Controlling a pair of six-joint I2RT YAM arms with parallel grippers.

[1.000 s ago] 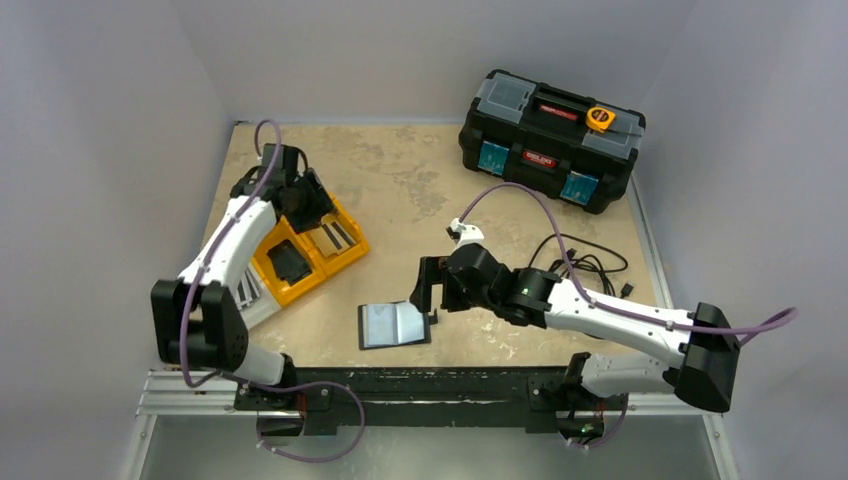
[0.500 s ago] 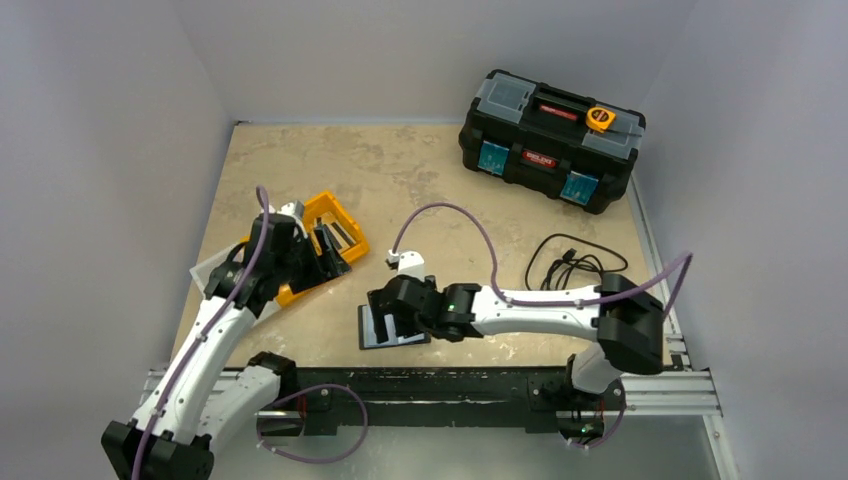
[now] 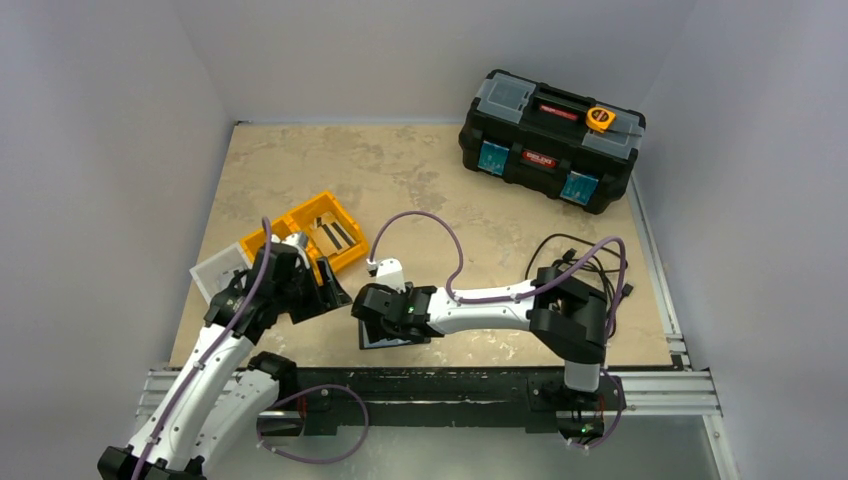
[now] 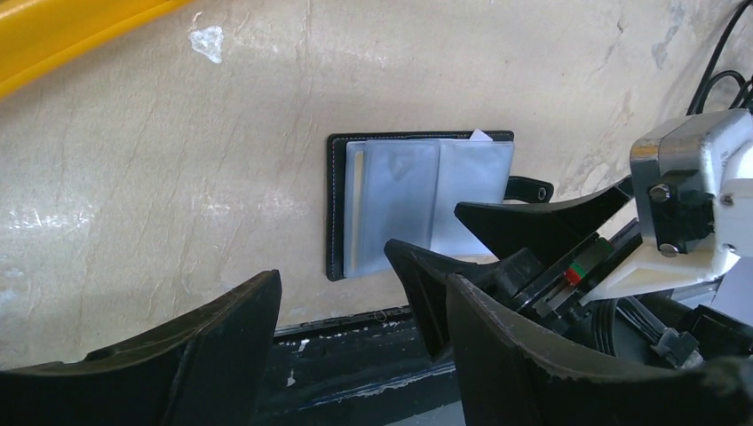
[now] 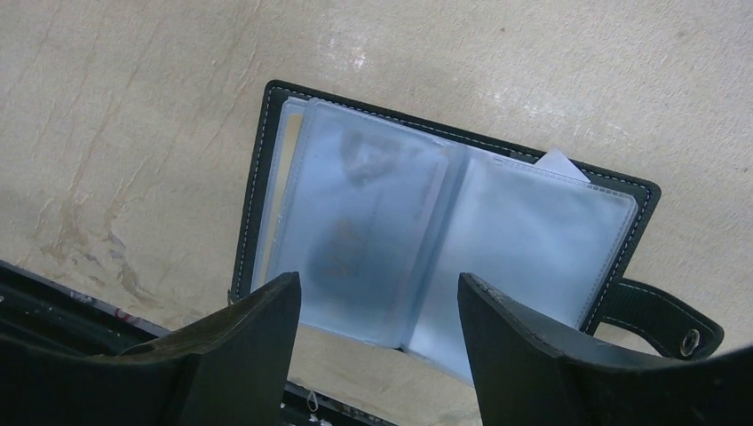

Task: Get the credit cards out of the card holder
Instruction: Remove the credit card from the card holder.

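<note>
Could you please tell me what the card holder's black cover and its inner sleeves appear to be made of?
Black folding card holder cover: probably leather or faux leather, matte, with pale stitching along the edge. Grey-blue inner sleeves: likely clear flexible plastic, glossy; they catch glare and show dim shapes through them.

A lab test cell: grey walls point(image 3: 100, 120), beige table point(image 3: 400, 170), black toolbox point(image 3: 550, 140), orange bins point(image 3: 318, 203)

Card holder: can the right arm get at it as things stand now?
Probably yes. The right arm hangs just over the open card holder, jaws apart, with nothing between them and its clear sleeves.
</note>
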